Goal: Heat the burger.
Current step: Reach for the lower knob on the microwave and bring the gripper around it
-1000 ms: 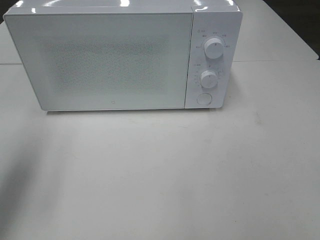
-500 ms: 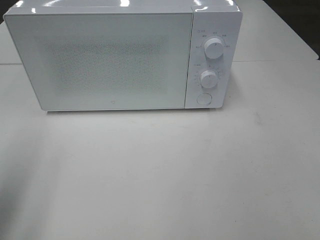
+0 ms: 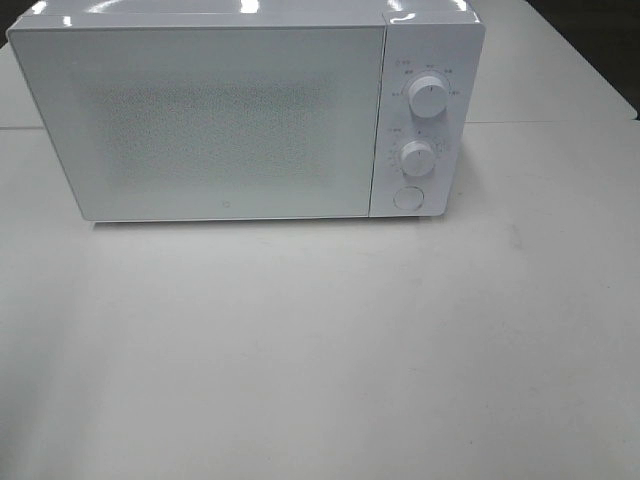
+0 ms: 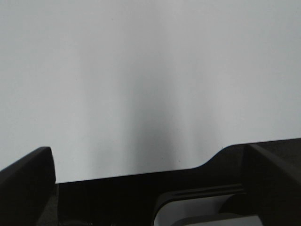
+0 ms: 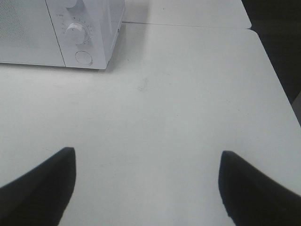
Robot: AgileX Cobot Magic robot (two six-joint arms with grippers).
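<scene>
Burger not in view; poss. inside shut white boxy microwave (image 3: pixel 230 120), can't tell. Left gripper (image 4: pixel 150 157) & right gripper (image 5: pixel 146 155) apart, empty. Prob. door-opening step; next needs right on round white button (image 3: pixel 408 198).

Shadow (image 3: pixel 20 400) at table (image 3: pixel 330 350) L edge fainter vs 1 s ago.

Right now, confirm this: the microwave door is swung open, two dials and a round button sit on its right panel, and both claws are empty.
The microwave door is shut, not open; the exterior high view shows it. The upper dial, lower dial and round button are on its right panel, and the left claw and right claw are empty.
</scene>
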